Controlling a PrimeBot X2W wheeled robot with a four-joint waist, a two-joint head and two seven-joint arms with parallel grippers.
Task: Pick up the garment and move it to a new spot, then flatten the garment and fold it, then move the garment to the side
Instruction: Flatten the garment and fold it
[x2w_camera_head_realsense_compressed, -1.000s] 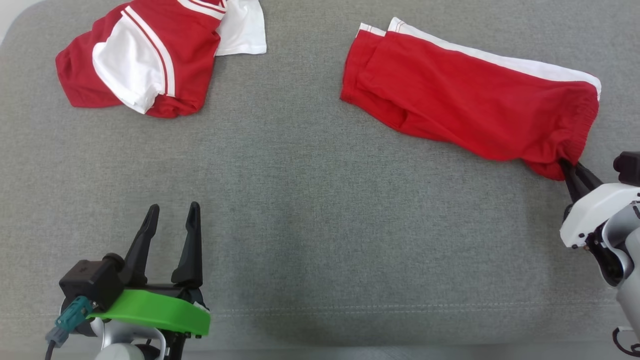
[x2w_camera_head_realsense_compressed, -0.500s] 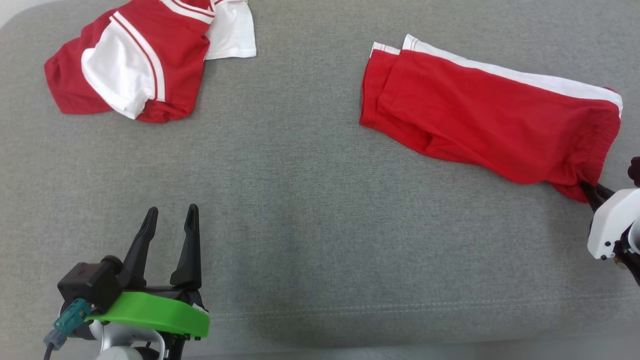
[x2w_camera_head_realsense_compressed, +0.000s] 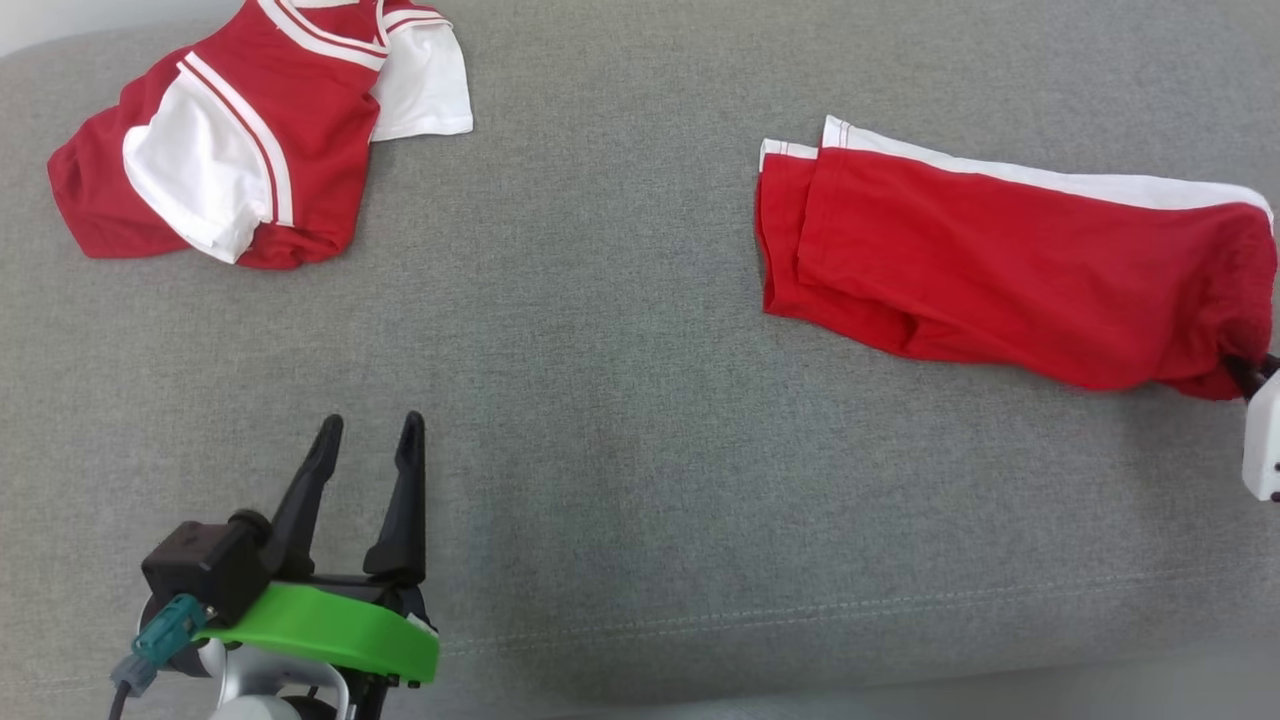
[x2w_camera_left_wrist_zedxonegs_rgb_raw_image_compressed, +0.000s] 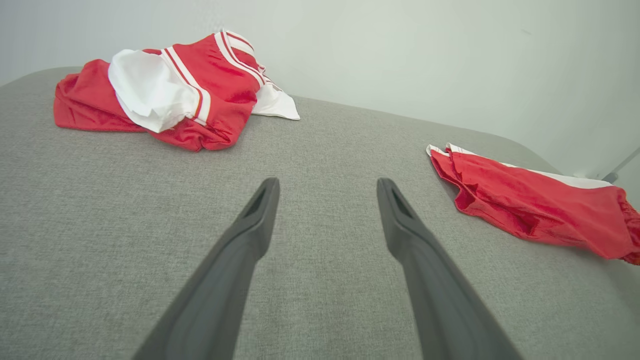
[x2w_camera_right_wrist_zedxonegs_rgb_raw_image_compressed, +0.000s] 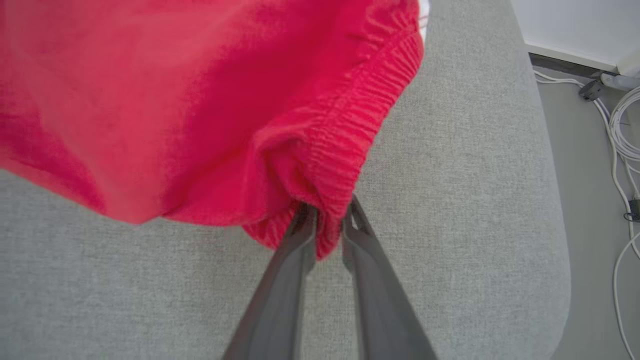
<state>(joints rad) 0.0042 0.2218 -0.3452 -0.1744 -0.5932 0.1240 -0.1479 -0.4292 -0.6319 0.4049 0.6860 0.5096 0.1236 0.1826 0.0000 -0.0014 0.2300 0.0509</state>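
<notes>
Grey woven upholstery (x2w_camera_head_realsense_compressed: 620, 420) forms the work surface across the head view, with a stitched seam near the lower edge.

1. Left gripper (x2w_camera_head_realsense_compressed: 370, 425): at the lower left of the head view, mounted above a green bracket (x2w_camera_head_realsense_compressed: 320, 625). Its fingers are spread and point up the frame. In the left wrist view, the left gripper (x2w_camera_left_wrist_zedxonegs_rgb_raw_image_compressed: 327, 185) has bare grey fabric showing in its gap and grasps nothing.
2. Right gripper (x2w_camera_head_realsense_compressed: 1248, 372): at the right edge of the head view, at mid height. In the right wrist view, the right gripper (x2w_camera_right_wrist_zedxonegs_rgb_raw_image_compressed: 327, 210) has its fingers drawn close together and clamps a fold of the gathered elastic waistband (x2w_camera_right_wrist_zedxonegs_rgb_raw_image_compressed: 360, 130).
3. Shorts (x2w_camera_head_realsense_compressed: 1000, 270): red, with a white stripe along the upper edge. They lie lengthwise across the upper right of the head view, waist end at the right edge and leg openings toward the frame centre, one leg layered over the other.
4. Shirt (x2w_camera_head_realsense_compressed: 230, 150): red and white, crumpled at the upper left of the head view, well apart from the shorts.
5. Background: a pale wall (x2w_camera_left_wrist_zedxonegs_rgb_raw_image_compressed: 400, 50) rises behind the surface in the left wrist view. White cables (x2w_camera_right_wrist_zedxonegs_rgb_raw_image_compressed: 620, 130) lie on the floor at the right edge of the right wrist view.
</notes>
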